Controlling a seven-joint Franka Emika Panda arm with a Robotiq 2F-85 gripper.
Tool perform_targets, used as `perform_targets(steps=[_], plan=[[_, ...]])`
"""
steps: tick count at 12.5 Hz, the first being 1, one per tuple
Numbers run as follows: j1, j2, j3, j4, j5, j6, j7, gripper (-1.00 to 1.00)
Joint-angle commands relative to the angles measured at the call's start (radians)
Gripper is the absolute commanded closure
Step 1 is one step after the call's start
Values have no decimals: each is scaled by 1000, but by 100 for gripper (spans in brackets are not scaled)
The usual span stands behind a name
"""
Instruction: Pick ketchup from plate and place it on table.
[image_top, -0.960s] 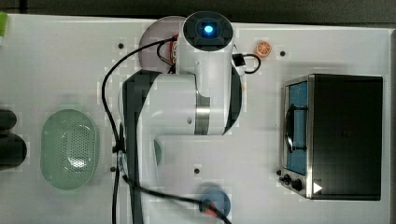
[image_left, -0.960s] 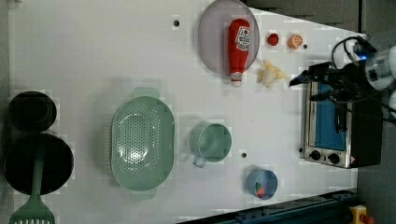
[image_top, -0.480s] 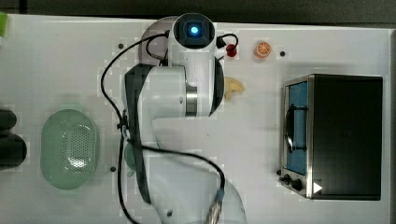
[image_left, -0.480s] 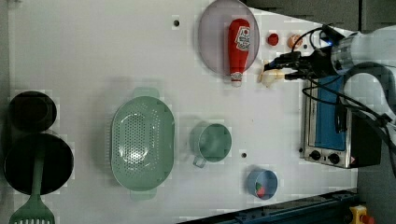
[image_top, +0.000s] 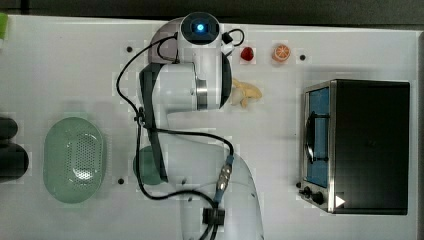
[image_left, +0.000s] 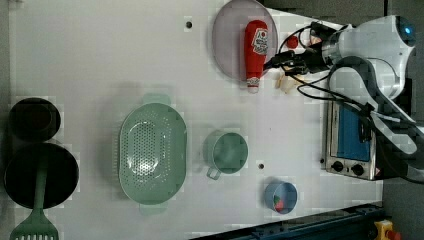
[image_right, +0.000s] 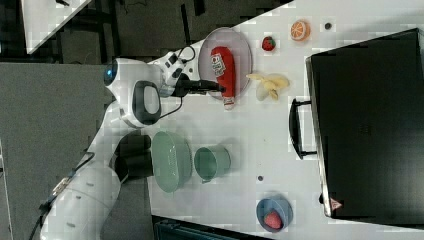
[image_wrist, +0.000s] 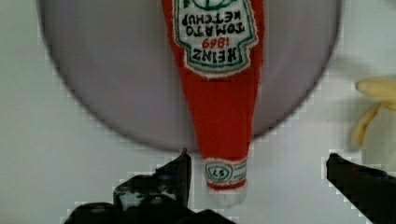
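Note:
The ketchup (image_wrist: 217, 84) lies flat on the mauve-grey plate (image_wrist: 107, 70), its capped end past the rim over the white table (image_left: 125, 50). The red bottle (image_left: 255, 47) and plate (image_left: 227, 45) sit near the top of the left view, and the right view has bottle (image_right: 222, 67) and plate (image_right: 240, 45) near its top as well. My gripper (image_wrist: 259, 156) is open, hovering over the cap end with one finger on each side, apart from the bottle. In the left view the gripper (image_left: 276, 62) sits just right of the bottle. The arm covers most of the plate (image_top: 165, 37) in the top view.
A peeled banana (image_left: 285, 82) lies right beside the cap, with a strawberry (image_top: 246, 54) and an orange slice (image_top: 281, 52) nearby. A toaster oven (image_left: 350, 140) stands further off. A green basket (image_left: 152, 152), green cup (image_left: 227, 152), blue bowl (image_left: 281, 196) and black pots (image_left: 35, 150) take up the remaining table.
The arm has come down towards the plate. In the left view the gripper moved left, ending over the ketchup's cap end. The ketchup has not moved.

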Motion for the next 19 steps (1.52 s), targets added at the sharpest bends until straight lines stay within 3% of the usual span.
perform_targets(steps=[1, 4, 11, 12, 15, 19], plan=[[21, 49, -3, 62, -35, 51, -41, -100], [25, 101, -4, 61, -42, 185, -41, -100], [29, 172, -11, 60, -44, 289, -41, -100], [30, 177, -11, 60, -44, 290, -41, -92], [30, 181, -12, 65, -44, 292, -41, -20], [29, 161, -7, 94, -43, 289, -21, -16]])
